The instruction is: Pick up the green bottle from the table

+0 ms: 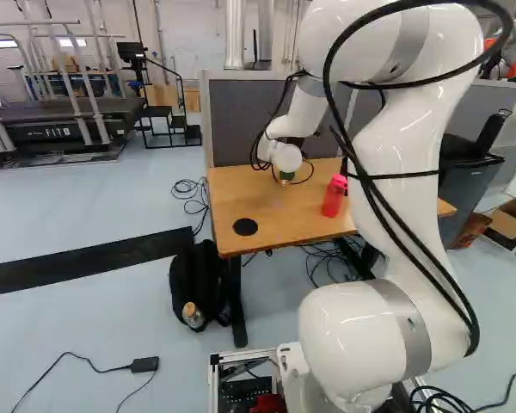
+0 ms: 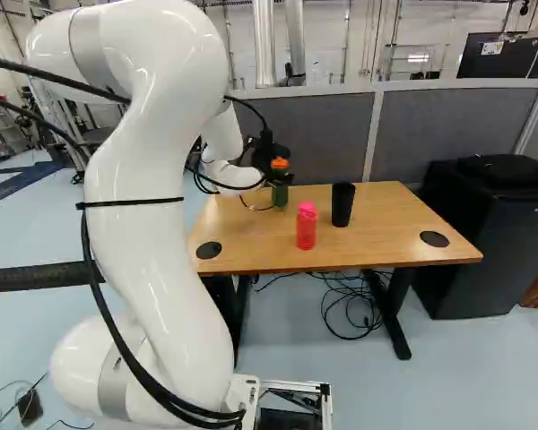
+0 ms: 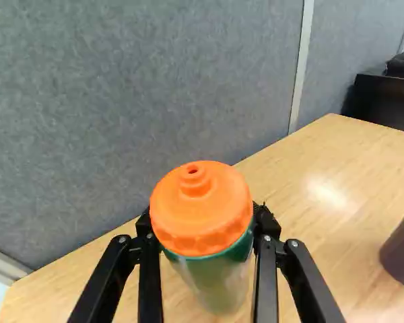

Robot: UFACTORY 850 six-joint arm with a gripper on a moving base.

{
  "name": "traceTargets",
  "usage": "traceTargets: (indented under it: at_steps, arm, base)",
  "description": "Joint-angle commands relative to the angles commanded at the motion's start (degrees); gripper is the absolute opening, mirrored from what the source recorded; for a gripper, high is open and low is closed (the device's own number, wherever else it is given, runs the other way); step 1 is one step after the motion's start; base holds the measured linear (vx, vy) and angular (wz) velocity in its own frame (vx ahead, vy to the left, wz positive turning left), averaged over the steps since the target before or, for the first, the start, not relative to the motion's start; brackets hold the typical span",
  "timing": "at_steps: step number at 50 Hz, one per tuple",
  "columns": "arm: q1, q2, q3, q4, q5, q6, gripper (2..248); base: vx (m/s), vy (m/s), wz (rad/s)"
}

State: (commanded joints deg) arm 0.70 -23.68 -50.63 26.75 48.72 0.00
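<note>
Left base view: one green bottle [image 1: 286,176], mostly behind the arm, at the table [image 1: 241,200]; base contact I cannot tell.
Right base view: same, upright, long axis vertical, orange cap uppermost, at my pincer [image 2: 279,171].
Wrist view: my pincer pinches it below the ridged, spouted cap; body translucent green, paler lower down.

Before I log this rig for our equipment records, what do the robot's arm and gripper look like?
The arm is glossy white, built of thick, rounded segments with grey bands at joints. Black cables loop along its outside, and a thin black strap circles one segment. The gripper is black, with two slim, straight-edged fingers and small silver screws.
</note>
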Motion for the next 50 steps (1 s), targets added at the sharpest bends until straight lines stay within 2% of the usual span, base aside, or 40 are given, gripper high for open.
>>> traceTargets:
  at_steps: [50]
  arm:
    - [4.66,20.72,16.69,0.00,0.00,0.00,68]
  base:
    - [0.000,0.000,0.000]
